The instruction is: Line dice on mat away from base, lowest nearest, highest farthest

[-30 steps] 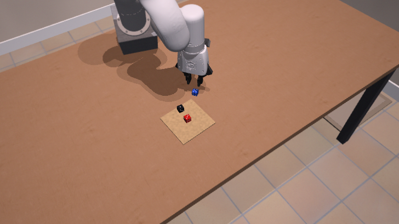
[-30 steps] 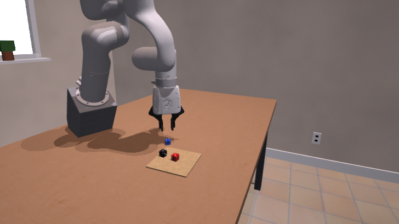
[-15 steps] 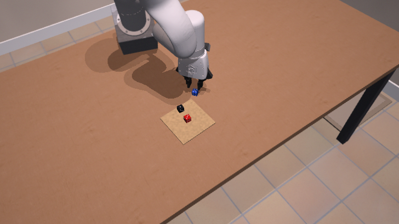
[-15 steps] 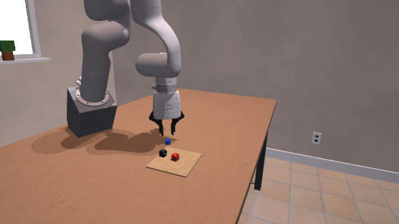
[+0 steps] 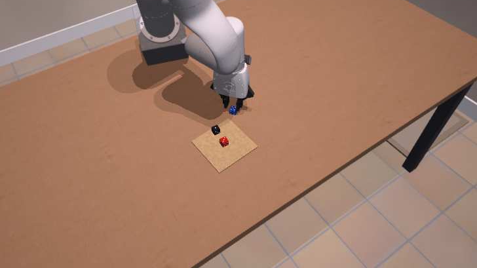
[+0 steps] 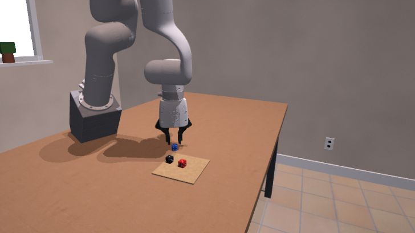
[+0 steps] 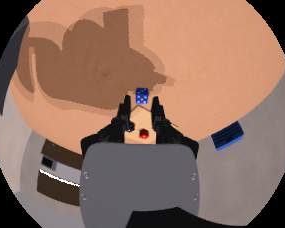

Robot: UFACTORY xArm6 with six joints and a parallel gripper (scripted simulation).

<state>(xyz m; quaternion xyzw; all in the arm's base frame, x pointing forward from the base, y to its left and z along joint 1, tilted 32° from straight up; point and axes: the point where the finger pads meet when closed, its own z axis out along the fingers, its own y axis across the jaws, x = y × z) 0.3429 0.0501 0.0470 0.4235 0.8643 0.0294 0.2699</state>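
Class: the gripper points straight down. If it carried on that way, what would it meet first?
Most likely the blue die, which sits on the table just below the gripper, whose jaws stand partly open and empty.

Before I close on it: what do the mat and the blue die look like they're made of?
The mat looks like cork or thin fibreboard: tan, speckled, matt, lying flat with a thin edge. The blue die, on the bare table just below the part-open tool, looks like hard plastic: saturated blue, crisp edges, white pips. Neither is certain.
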